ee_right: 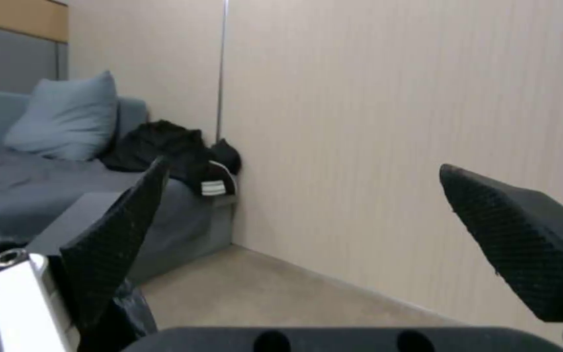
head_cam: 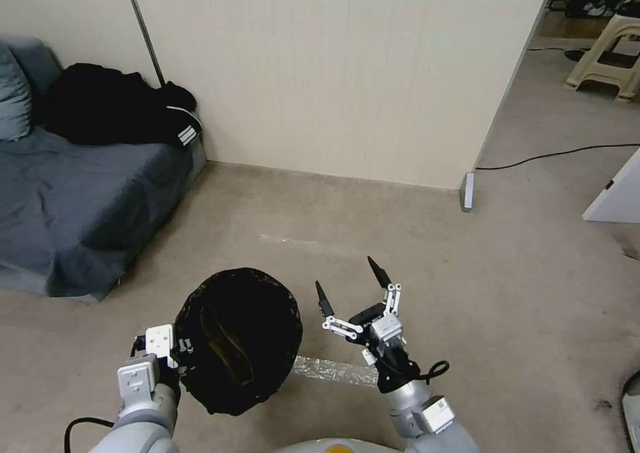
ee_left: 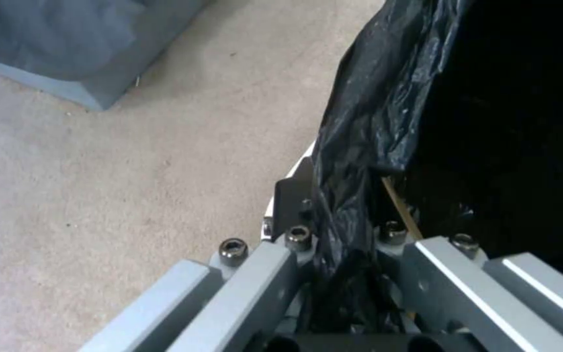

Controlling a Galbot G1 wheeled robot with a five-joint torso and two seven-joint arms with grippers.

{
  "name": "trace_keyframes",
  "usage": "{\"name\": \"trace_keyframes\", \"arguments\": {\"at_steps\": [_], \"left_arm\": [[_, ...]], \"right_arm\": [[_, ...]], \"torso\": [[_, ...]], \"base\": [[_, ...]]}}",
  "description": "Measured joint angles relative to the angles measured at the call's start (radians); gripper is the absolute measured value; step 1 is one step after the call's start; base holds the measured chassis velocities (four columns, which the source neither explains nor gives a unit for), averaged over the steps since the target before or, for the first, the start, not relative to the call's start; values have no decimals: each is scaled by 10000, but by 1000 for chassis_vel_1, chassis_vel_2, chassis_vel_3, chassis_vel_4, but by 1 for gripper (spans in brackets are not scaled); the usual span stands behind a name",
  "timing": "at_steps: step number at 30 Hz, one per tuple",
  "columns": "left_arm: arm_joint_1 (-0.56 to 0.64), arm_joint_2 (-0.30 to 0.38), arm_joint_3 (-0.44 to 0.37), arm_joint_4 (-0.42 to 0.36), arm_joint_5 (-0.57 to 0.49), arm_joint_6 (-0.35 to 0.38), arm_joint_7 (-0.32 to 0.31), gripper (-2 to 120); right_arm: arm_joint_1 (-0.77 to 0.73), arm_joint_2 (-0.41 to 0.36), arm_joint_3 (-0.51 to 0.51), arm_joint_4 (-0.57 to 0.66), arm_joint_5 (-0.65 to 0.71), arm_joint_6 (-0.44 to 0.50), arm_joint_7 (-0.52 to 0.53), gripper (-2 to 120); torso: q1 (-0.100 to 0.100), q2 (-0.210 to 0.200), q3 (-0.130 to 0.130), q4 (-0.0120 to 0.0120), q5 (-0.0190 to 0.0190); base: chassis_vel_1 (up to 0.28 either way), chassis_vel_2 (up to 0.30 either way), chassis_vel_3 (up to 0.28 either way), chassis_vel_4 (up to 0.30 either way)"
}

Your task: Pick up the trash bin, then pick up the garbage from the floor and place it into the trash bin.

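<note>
Black-lined trash bin (head_cam: 238,339), one, pinched at its rim by left gripper (head_cam: 179,347); right gripper (head_cam: 351,285) spread, empty.

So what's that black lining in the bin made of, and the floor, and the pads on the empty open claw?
The bin liner looks like thin glossy plastic film: crinkled, with shiny highlights. The floor looks like short-pile beige carpet, matte and speckled. The right end effector's fingertips seem to be black rubber, dimpled for grip, though hard plastic is possible.

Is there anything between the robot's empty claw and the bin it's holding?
Nothing visible. The open right claw hangs just beside the trash bin, with bare floor showing between them. The left claw grips the bin's rim.
</note>
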Motion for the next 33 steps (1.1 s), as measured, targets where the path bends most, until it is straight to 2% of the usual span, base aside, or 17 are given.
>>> {"name": "trace_keyframes", "arguments": {"at_steps": [9, 19, 20, 21, 26, 31, 33], "left_arm": [[12, -19, 8, -71, -10, 22, 11, 1], [-31, -21, 28, -71, -11, 54, 10, 1], [-27, -6, 24, -71, -13, 62, 10, 1], [-20, 5, 17, -71, -12, 61, 8, 1], [-8, 20, 26, -70, -11, 65, 11, 1], [-17, 43, 33, -71, -7, 71, 14, 1], [-17, 65, 29, -70, -8, 76, 17, 1]], "right_arm": [[164, 104, 16, -383, 113, 233, 347, 100], [263, 126, 14, -484, 235, 258, 412, 100], [328, 72, 13, -497, 287, 227, 380, 100], [360, 30, 6, -496, 335, 201, 346, 100], [423, -100, -74, -479, 446, 92, 236, 100], [453, -215, -73, -419, 545, 25, 160, 100], [519, -360, 49, -357, 634, -19, 107, 100]], "torso": [[0, 0, 0, -6, -12], [0, 0, 0, -7, -3], [0, 0, 0, 1, 34], [1, 0, 0, 0, 47], [0, 0, 1, -1, 52], [0, 0, 1, -2, 48], [0, 0, 1, -2, 29]], "base": [[4, 5, 5, 6], [59, 72, 67, 67], [107, 96, 104, 98], [111, 84, 104, 102], [101, 104, 106, 99], [122, 122, 129, 127], [120, 127, 120, 113]]}}
